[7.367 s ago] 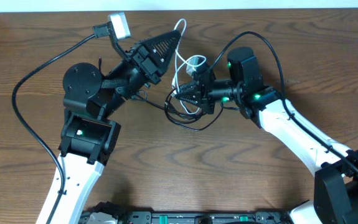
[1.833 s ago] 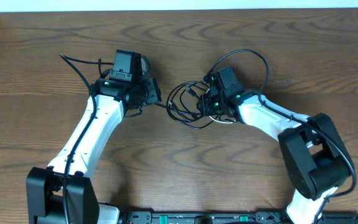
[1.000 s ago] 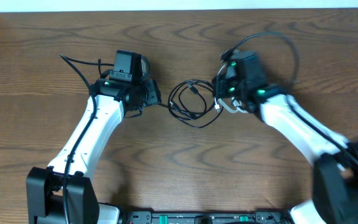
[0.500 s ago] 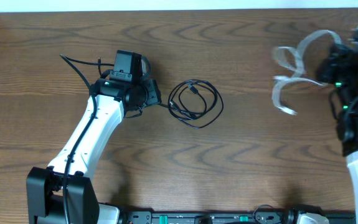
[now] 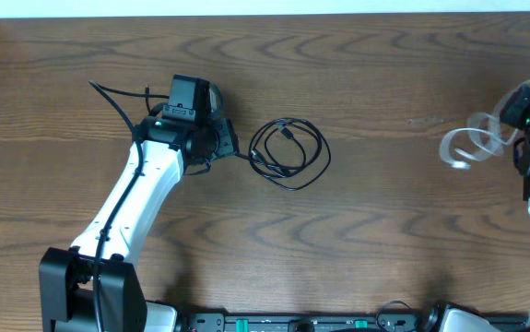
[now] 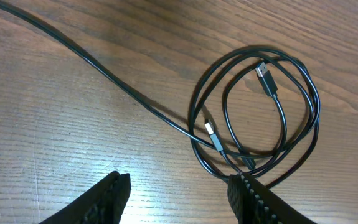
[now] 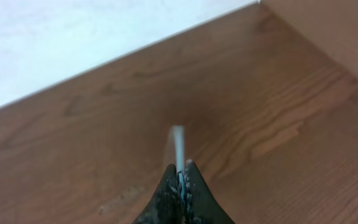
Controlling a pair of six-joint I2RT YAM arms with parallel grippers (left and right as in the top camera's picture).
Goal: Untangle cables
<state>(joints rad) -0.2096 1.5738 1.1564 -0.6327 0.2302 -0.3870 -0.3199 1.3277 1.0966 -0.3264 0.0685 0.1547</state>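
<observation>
The black cable [image 5: 286, 135] lies coiled on the table's middle, alone. In the left wrist view its coil [image 6: 266, 74] fills the upper right, and one long black strand [image 6: 104, 74] runs off to the top left. My left gripper [image 5: 232, 145] [image 6: 179, 186] hovers open just left of the coil, well above the table. The white cable [image 5: 472, 146], motion-blurred, hangs in loops at the far right. My right gripper [image 5: 515, 124] [image 7: 180, 177] is shut on it, and a white strand [image 7: 177, 144] sticks out from between the jaws.
The wooden table [image 5: 375, 240] ends at a pale wall [image 7: 73, 43] along the far side. The left arm's thick black cable [image 5: 117, 95] trails behind its wrist. A raised wooden edge [image 7: 340, 31] shows at the right wrist view's top right.
The right arm has swung far to the right with the white cable, pulling it free of the black coil. The black coil has stayed put, and the left arm has moved down.
</observation>
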